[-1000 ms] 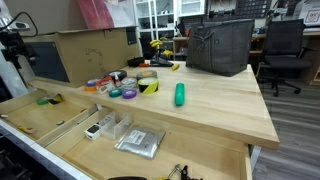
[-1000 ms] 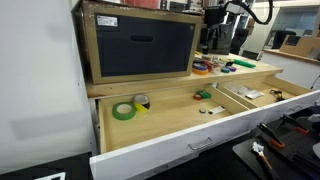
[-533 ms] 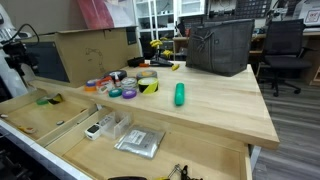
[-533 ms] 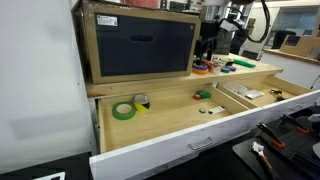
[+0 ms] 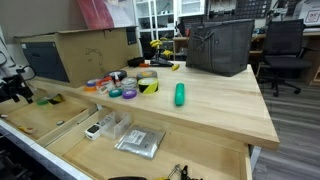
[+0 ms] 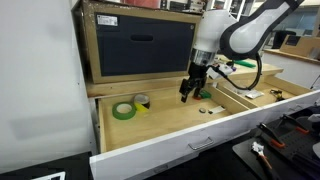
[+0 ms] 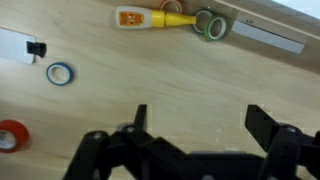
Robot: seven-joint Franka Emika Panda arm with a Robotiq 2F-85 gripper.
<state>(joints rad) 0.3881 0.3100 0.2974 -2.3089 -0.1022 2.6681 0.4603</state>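
- Green tape roll (image 7: pixel 209 24) lies flat on the drawer floor (image 7: pixel 150 90), away from the divider (image 7: pixel 270 38) and just beside a yellow-and-black roll
- We see the gripper (image 6: pixel 187 96) hanging near it, jaws apart, holding nothing
- Only the wrist view shows us a blue ring (image 7: pixel 60 73); only an exterior view shows a large green roll (image 6: pixel 123 110)

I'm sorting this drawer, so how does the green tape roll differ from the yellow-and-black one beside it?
The green tape roll is one colour, the yellow-and-black roll two. The green one is wider across and sits nearer the drawer's front; the yellow-and-black one lies behind it. Both are rolls in the same open drawer.
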